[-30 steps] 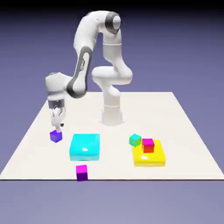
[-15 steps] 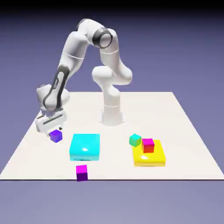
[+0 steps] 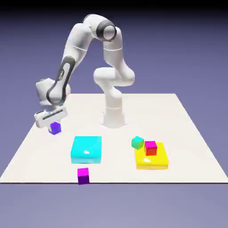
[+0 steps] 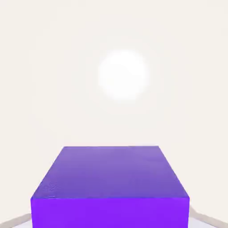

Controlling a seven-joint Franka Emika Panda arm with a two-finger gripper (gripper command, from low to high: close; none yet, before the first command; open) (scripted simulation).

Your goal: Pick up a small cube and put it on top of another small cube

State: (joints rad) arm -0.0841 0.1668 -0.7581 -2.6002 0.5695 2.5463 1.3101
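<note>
The small violet-blue cube (image 3: 55, 128) hangs a little above the white table (image 3: 187, 133) near the exterior view's left edge. My gripper (image 3: 54, 125) is shut on it, with the hand's white body just above. In the hand view the cube (image 4: 110, 185) fills the lower part of the picture and covers the fingertips, with bare table and a bright glare spot behind it. A small magenta cube (image 3: 83, 175) lies near the table's front edge. A small teal cube (image 3: 137, 142) stands beside the yellow block.
A flat cyan block (image 3: 86, 149) lies right of and below the held cube in the exterior view. A flat yellow block (image 3: 152, 159) carries a small red-magenta cube (image 3: 151, 147). The robot's base (image 3: 114, 116) stands at the table's far middle.
The hand came down around the violet-blue cube, closed on it, and has now risen slightly with the cube off the table. The other blocks have not moved.
</note>
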